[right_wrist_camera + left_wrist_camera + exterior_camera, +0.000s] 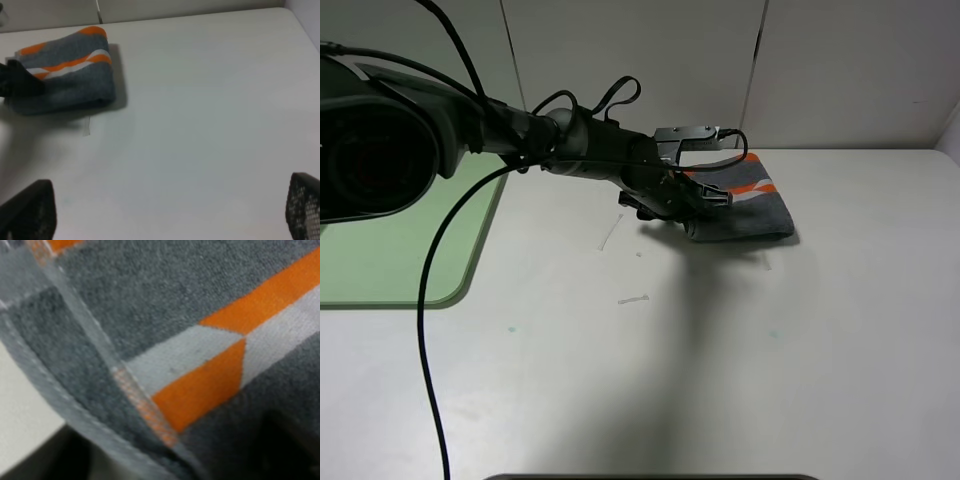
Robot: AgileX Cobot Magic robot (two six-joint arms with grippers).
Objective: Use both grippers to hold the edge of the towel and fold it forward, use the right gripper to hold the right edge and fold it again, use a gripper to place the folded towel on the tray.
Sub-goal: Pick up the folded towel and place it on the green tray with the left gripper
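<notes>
The folded towel [760, 215] was pictured lying on the white table [720, 380], right of centre in the upper half of the high view and close to the pale back wall [840, 70]; its orange and white stripes were turned toward that wall. The light green tray [380, 260] was seen at the left edge of the frame, well apart from the towel. The left gripper [705, 198], carried on a black arm reaching in from the upper left, was shown at the towel's left end, touching the cloth; whether its jaws were clamped on the fabric or merely set about it could not be told, its wrist view being filled by blurred grey terry, the stripes and the pale-stitched edge of the towel [50, 387]. A black cable [425, 330] was seen trailing from the arm down the lower left of the frame. The right gripper [170, 212] was shown released in its own wrist view; its black fingertips [30, 212] were spread wide over the table, grasping nothing, well apart from the towel.
</notes>
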